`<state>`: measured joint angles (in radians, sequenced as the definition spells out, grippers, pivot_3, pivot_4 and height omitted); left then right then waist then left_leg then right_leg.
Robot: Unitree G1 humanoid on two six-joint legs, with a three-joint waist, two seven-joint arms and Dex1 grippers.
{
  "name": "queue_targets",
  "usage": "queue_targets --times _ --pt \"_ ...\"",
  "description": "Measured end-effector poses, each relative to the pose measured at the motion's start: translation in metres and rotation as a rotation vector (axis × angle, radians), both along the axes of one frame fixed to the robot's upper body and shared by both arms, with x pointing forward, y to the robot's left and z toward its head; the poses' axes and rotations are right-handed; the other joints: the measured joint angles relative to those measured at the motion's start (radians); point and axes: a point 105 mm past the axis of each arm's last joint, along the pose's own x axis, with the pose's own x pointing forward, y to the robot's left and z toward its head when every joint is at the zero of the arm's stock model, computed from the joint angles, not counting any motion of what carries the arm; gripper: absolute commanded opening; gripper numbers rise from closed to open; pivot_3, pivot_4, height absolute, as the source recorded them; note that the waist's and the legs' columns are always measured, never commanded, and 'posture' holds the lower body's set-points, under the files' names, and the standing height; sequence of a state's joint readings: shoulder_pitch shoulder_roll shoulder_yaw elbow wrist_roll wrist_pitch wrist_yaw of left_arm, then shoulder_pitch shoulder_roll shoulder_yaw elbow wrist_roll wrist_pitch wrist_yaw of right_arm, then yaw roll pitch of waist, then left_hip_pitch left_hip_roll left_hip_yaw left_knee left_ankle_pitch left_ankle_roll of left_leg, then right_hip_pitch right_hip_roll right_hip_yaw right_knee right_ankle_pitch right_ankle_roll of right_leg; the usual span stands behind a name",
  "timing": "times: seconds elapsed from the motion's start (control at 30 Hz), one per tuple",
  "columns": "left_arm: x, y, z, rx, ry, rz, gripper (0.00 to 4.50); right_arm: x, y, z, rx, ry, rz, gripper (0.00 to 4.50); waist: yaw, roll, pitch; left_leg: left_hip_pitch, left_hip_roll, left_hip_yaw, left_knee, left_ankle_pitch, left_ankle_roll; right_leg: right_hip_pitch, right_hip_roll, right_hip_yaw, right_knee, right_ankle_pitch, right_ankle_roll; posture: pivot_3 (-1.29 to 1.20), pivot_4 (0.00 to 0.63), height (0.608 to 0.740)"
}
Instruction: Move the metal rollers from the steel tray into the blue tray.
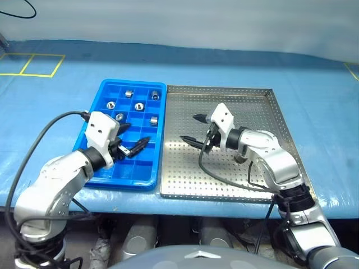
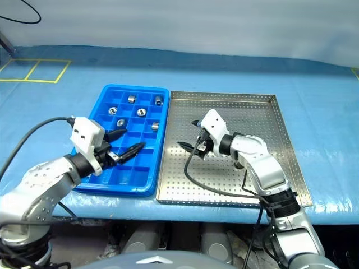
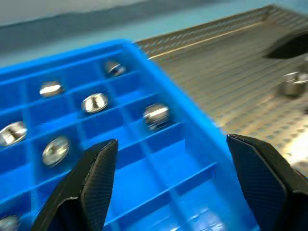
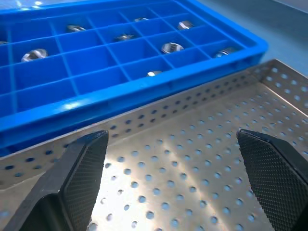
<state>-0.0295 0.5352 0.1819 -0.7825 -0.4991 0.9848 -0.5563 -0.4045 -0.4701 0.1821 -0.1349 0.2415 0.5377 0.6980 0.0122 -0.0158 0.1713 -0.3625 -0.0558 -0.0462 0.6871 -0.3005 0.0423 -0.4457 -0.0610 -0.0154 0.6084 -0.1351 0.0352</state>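
Observation:
The blue tray [image 1: 106,175] lies on the left, with several metal rollers [image 1: 139,106] in separate compartments in its far half. My left gripper [image 1: 134,137] hovers over the middle of this tray. It is open, and nothing sits between its fingers [image 3: 98,175]. To the right, touching the blue tray, is the steel tray [image 1: 224,182]. My right gripper [image 1: 192,128] is low over its left part, pointing toward the blue tray, open and empty; the perforated floor [image 4: 192,183] shows between its fingers [image 4: 84,163]. One roller [image 3: 293,83] lies on the steel floor near the right gripper.
Both trays rest on a pale blue table cover [image 1: 56,106] near the table's front edge. Yellow tape lines [image 1: 33,64] mark the far left. Black cables [image 1: 39,140] hang from both wrists. The right and near parts of the steel tray's floor are bare.

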Motion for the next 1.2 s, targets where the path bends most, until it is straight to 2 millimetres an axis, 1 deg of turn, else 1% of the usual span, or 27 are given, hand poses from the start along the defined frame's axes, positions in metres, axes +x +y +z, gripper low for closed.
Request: queue_targets --times 0.1,0.17,0.2,0.37,0.53,0.67,0.77,0.9,1.1,1.2 --pt "-0.006 0.001 -0.005 0.034 0.024 -0.043 3.93 0.007 -0.014 -0.008 -0.03 0.042 -0.069 4.5 0.001 0.0 0.0 0.0 0.0 0.0 -0.001 0.001 0.0 0.0 0.001 0.0 0.0 0.0 0.0 0.02 0.15 0.74" --pt "-0.009 -0.003 -0.006 0.061 0.03 -0.091 3.93 0.008 -0.02 -0.013 -0.047 0.067 -0.093 4.5 0.001 0.0 0.0 0.0 0.0 0.0 -0.001 0.001 0.0 0.0 0.002 0.0 0.0 -0.001 -0.001 0.02 0.15 0.74" --pt "-0.011 -0.005 -0.008 0.071 0.035 -0.11 3.93 0.009 -0.023 -0.015 -0.057 0.074 -0.104 4.5 0.001 0.0 0.0 0.0 0.0 0.0 -0.001 0.0 0.001 0.0 0.002 0.0 0.0 -0.002 -0.004 0.02 0.15 0.74" --pt "-0.015 -0.023 -0.011 0.064 0.043 -0.228 3.93 0.012 -0.033 -0.015 -0.06 0.085 -0.154 4.5 0.0 0.0 0.0 0.0 -0.001 0.001 -0.001 0.0 0.002 0.0 0.002 -0.001 0.0 -0.002 -0.004 -0.01 0.15 0.74" --pt "-0.016 -0.036 -0.013 0.062 0.042 -0.308 3.93 0.012 -0.044 -0.026 -0.06 0.132 -0.199 4.5 -0.003 0.0 0.0 0.0 -0.001 0.001 -0.001 0.0 0.003 0.0 0.002 0.0 -0.001 -0.002 -0.004 -0.02 0.15 0.74" --pt "-0.014 -0.04 -0.013 0.055 0.039 -0.335 3.93 0.01 -0.049 -0.035 -0.062 0.162 -0.23 4.5 -0.011 0.0 0.0 0.0 -0.001 0.001 -0.001 0.0 0.003 0.0 0.002 0.0 -0.001 -0.003 -0.004 -0.03 0.15 0.74" --pt "-0.015 -0.043 -0.014 0.05 0.04 -0.352 3.93 0.009 -0.053 -0.038 -0.062 0.174 -0.256 4.5 -0.02 0.0 0.0 0.0 -0.001 0.001 -0.001 0.0 0.003 0.0 0.002 0.0 -0.001 -0.003 -0.004 -0.04 0.15 0.74" --pt "-0.013 -0.047 -0.018 0.029 0.049 -0.362 3.93 0.007 -0.056 -0.045 -0.063 0.194 -0.275 4.5 -0.025 0.0 0.0 0.0 -0.001 0.002 -0.001 -0.001 0.003 0.0 0.002 0.0 -0.001 -0.002 -0.003 -0.04 0.15 0.74" --pt "-0.004 -0.056 -0.017 0.01 0.013 -0.368 3.93 0.007 -0.061 -0.05 -0.063 0.213 -0.297 4.5 -0.026 0.0 0.0 0.0 -0.001 0.002 0.0 0.0 0.003 0.001 0.002 0.0 0.0 -0.002 -0.003 -0.06 0.15 0.74" --pt "0.003 -0.061 -0.017 -0.013 -0.013 -0.368 3.96 0.006 -0.061 -0.052 -0.062 0.219 -0.301 3.9 -0.026 0.0 0.0 0.0 -0.001 0.002 0.0 0.0 0.003 0.001 0.002 0.0 -0.001 -0.002 -0.003 -0.07 0.15 0.74"
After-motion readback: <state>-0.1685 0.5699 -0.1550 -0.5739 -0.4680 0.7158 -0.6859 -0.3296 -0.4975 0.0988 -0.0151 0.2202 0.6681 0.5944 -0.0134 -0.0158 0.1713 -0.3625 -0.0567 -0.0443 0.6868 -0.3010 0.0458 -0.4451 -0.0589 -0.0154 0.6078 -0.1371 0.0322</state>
